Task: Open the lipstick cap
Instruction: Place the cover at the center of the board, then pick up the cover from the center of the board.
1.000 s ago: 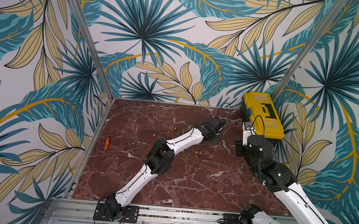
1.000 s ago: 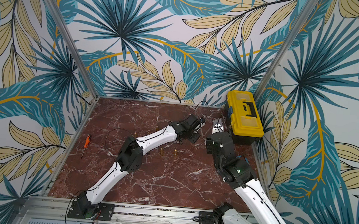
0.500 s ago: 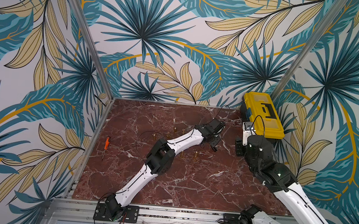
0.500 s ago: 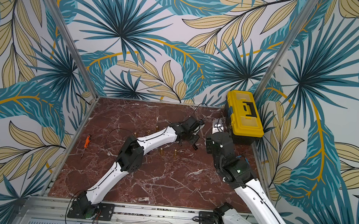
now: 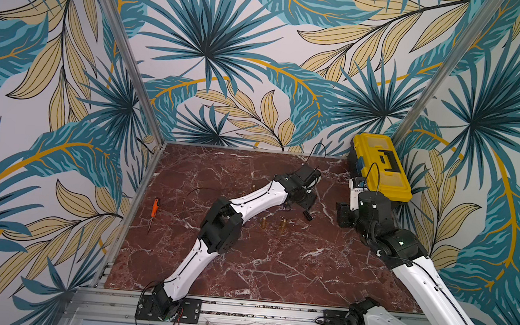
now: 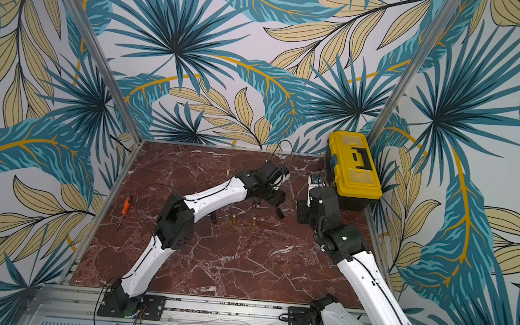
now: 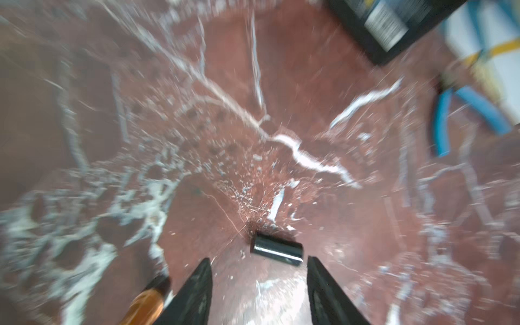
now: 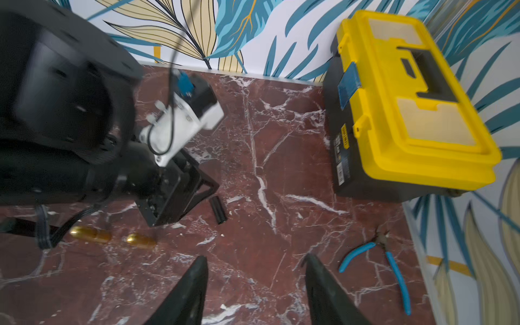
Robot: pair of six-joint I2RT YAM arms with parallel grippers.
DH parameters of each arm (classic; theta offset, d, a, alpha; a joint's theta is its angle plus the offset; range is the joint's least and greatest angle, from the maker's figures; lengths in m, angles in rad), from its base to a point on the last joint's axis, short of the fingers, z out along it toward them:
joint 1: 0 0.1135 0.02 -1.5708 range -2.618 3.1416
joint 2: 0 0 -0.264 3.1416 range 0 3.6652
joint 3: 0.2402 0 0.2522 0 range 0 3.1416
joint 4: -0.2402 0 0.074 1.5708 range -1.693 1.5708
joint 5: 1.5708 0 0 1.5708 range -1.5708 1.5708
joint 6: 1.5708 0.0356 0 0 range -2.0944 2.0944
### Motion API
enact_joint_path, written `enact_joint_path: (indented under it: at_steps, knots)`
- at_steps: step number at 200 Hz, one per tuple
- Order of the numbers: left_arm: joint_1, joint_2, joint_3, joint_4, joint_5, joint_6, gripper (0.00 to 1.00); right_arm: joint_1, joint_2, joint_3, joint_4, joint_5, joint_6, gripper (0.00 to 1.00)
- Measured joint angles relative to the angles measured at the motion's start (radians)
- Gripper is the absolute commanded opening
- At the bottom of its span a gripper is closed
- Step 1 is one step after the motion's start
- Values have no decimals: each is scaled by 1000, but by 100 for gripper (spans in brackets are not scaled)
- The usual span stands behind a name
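A short black lipstick cap (image 7: 277, 250) lies on its side on the marble, free of both grippers; both top views show the cap (image 5: 308, 216) (image 6: 281, 214) too. My left gripper (image 7: 259, 259) is open, its fingertips just short of the cap, one on either side. Two gold lipstick tubes (image 5: 263, 223) (image 5: 283, 224) stand a little nearer the front, also seen as gold tubes (image 8: 90, 235) (image 8: 140, 240) in the right wrist view. My right gripper (image 8: 256, 257) is open and empty above bare marble, right of the cap (image 8: 219, 210).
A yellow toolbox (image 5: 380, 167) (image 8: 408, 107) stands in the back right corner. Blue-handled pliers (image 8: 388, 261) lie by the right wall. An orange screwdriver (image 5: 154, 207) lies near the left edge. Patterned walls close three sides.
My left gripper has opened and the black cap now lies loose on the table beyond its tips. The right arm has barely moved.
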Motion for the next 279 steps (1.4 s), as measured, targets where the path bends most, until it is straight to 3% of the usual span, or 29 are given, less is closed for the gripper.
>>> enact_joint_path:
  at_steps: [64,137,189,279]
  knots:
    - [79,-348,-78,26,107,-121,58,-62,76,-244,186,-325,214,59]
    - [113,-700,-399,18,72,-154,59,-161,277,-383,558,-434,270,63]
    - [148,-778,-493,16,39,-171,59,-189,460,-386,715,-459,259,63]
    - [166,-780,-511,16,36,-176,59,-195,629,-234,678,-473,257,60]
